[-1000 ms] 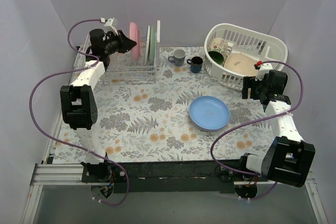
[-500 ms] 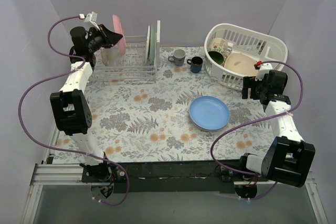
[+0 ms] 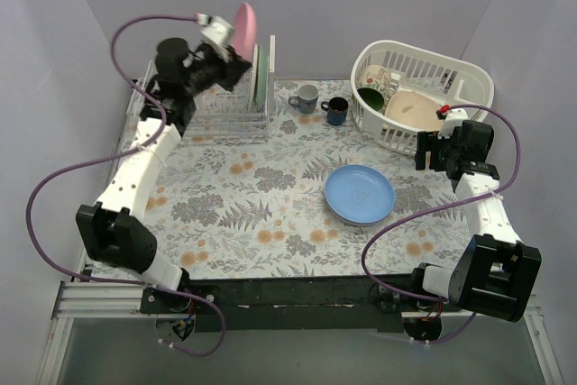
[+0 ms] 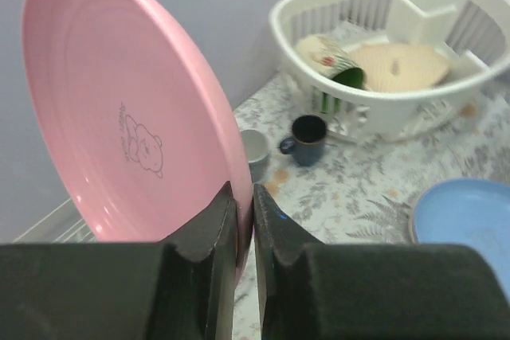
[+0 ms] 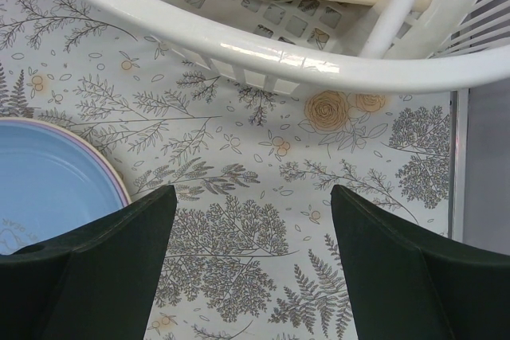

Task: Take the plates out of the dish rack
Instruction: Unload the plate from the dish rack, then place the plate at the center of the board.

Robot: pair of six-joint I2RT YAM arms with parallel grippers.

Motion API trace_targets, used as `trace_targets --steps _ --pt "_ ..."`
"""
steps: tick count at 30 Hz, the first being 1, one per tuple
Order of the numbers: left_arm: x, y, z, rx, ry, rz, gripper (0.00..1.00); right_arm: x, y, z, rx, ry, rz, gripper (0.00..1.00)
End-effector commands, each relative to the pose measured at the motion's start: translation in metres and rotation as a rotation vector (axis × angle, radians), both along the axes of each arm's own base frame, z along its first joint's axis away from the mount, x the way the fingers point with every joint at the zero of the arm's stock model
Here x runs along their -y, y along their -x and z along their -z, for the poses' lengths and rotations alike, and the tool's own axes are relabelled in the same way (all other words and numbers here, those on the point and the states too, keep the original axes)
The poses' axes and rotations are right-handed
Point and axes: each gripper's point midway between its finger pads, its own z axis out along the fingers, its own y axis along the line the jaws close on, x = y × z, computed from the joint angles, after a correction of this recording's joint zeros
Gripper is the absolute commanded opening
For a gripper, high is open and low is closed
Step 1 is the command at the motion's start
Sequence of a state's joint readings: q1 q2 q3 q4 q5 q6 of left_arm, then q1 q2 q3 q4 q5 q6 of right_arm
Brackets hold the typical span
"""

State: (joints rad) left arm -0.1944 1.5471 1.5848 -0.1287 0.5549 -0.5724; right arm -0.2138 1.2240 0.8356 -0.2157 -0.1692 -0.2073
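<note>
My left gripper (image 3: pixel 233 53) is shut on the rim of the pink plate (image 3: pixel 244 22) and holds it upright in the air above the white wire dish rack (image 3: pixel 216 113). In the left wrist view the pink plate (image 4: pixel 131 109) fills the left side, its edge pinched between my fingers (image 4: pixel 275 228). A pale green plate (image 3: pixel 257 76) still stands in the rack by the tall end panel. A blue plate (image 3: pixel 360 194) lies flat on the table; it also shows in the right wrist view (image 5: pixel 48 177). My right gripper (image 5: pixel 251 220) is open and empty above the table, beside the blue plate.
A white oval plastic basket (image 3: pixel 473 74) with a cutting board and cups stands at the back right, just beyond my right gripper. A grey mug (image 3: pixel 306 97) and a dark blue mug (image 3: pixel 336 110) stand between rack and basket.
My left gripper has lifted the pink plate out of the rack, swung left and then back right, and now holds it high over the rack. The right arm has not moved.
</note>
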Motion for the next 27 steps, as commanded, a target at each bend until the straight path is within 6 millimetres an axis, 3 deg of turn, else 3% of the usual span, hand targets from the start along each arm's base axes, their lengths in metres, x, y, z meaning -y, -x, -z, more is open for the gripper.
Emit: trace_targets --steps 1,3,4,9,10,12,15,19,27 --pt "0.060 0.068 0.026 0.213 -0.426 0.052 0.00 0.001 -0.005 -0.014 0.049 -0.001 0.007 0.86" --pt "0.068 0.077 0.046 0.201 -0.507 0.038 0.00 0.005 -0.006 -0.019 0.064 0.012 0.029 0.86" --pt "0.084 0.088 0.053 0.228 -0.553 0.077 0.00 0.007 -0.006 -0.021 0.067 0.014 0.037 0.86" --pt "0.109 0.112 0.121 0.226 -0.814 0.094 0.00 0.013 -0.007 -0.028 0.085 0.029 0.078 0.86" --pt "0.128 0.131 0.136 0.244 -0.858 0.147 0.00 0.015 -0.007 -0.028 0.081 0.026 0.082 0.86" --pt "0.137 0.146 0.171 0.257 -0.966 0.187 0.00 0.012 -0.008 -0.027 0.075 -0.001 0.069 0.86" --pt "0.159 0.169 0.197 0.279 -1.028 0.245 0.00 0.013 -0.007 -0.028 0.071 -0.020 0.071 0.86" --pt "0.182 0.189 0.216 0.315 -1.075 0.297 0.00 0.018 -0.005 -0.029 0.079 -0.015 0.083 0.86" --pt "0.215 0.210 0.236 0.376 -1.127 0.391 0.00 0.018 -0.003 -0.028 0.076 -0.018 0.073 0.86"
